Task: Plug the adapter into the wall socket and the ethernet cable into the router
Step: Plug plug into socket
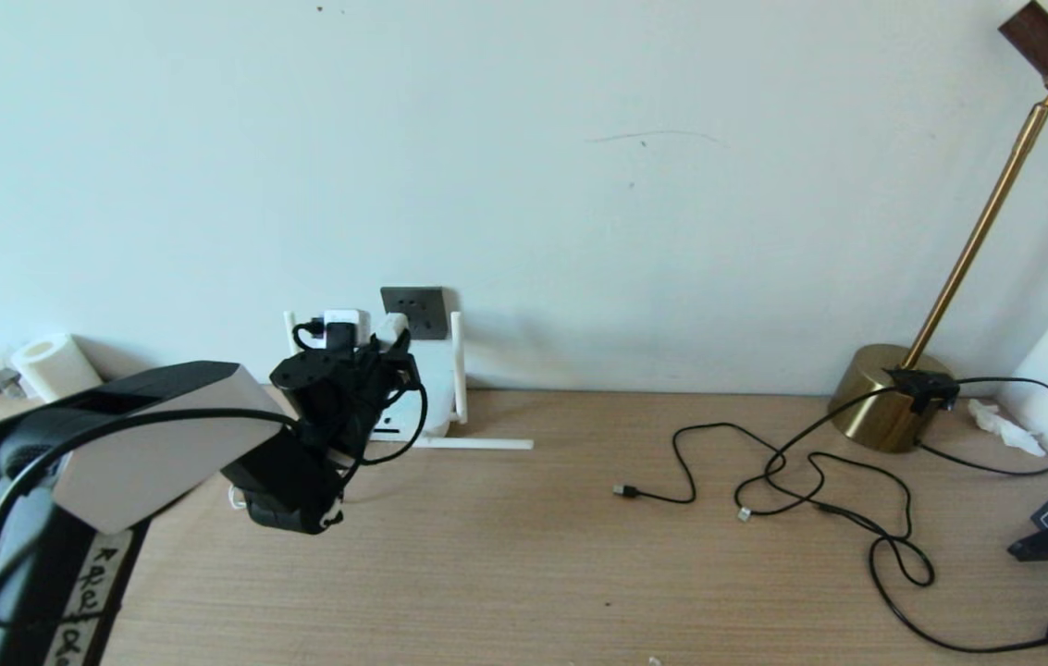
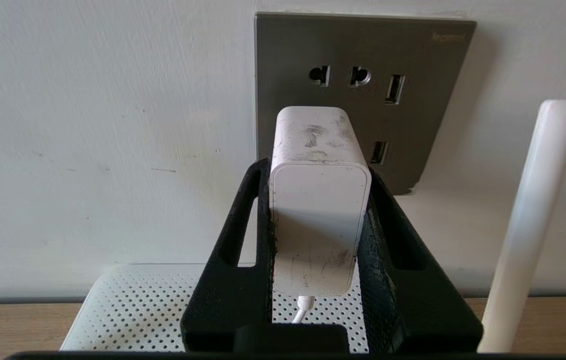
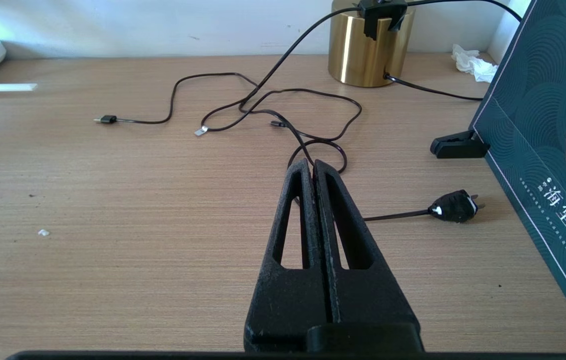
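The left gripper (image 2: 318, 165) clamps the white adapter (image 2: 318, 200) by its sides and holds it up at the dark grey wall socket (image 2: 412, 115) — above the router (image 2: 138, 310), which stands against the wall between its upright antennas (image 2: 532, 220). The right gripper (image 3: 315, 167), jaws pressed together on nothing, hangs over the wooden table (image 3: 113, 225) near loose black cords (image 3: 263, 107) — a brass lamp base (image 3: 367, 55) behind them.
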`<state>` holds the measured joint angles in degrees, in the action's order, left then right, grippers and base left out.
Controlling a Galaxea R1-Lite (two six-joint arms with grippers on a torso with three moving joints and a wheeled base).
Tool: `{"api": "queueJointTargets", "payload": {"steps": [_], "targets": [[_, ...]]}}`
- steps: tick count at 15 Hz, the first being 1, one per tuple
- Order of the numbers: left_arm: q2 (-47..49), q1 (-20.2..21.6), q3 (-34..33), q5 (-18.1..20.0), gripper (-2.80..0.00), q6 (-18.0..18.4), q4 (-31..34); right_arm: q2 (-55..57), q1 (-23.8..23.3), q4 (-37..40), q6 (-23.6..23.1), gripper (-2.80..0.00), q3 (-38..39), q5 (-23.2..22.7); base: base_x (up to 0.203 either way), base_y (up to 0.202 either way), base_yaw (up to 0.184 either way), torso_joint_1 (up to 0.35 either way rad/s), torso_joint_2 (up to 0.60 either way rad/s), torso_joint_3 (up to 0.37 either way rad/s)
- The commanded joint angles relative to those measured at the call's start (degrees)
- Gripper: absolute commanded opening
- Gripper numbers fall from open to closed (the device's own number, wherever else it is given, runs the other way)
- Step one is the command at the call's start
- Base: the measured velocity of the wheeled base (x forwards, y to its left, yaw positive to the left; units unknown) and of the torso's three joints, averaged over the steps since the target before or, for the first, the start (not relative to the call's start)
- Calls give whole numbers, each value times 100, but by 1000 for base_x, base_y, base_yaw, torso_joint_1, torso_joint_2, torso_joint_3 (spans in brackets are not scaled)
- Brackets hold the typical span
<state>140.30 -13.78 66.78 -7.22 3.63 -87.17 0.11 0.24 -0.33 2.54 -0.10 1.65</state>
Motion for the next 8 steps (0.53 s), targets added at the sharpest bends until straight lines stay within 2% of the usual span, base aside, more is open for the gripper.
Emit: {"api": "queueJointTargets", "payload": {"steps": [1,8], "targets": [[15,-2,10,-17,-280,6,-49,-2,2,-2,1,-280,1,2,0,0,0,0,0,0],[-55,-64,37,-17,-280,6,-49,-2,2,-2,1,-280,1,2,0,0,0,0,0,0]]}}
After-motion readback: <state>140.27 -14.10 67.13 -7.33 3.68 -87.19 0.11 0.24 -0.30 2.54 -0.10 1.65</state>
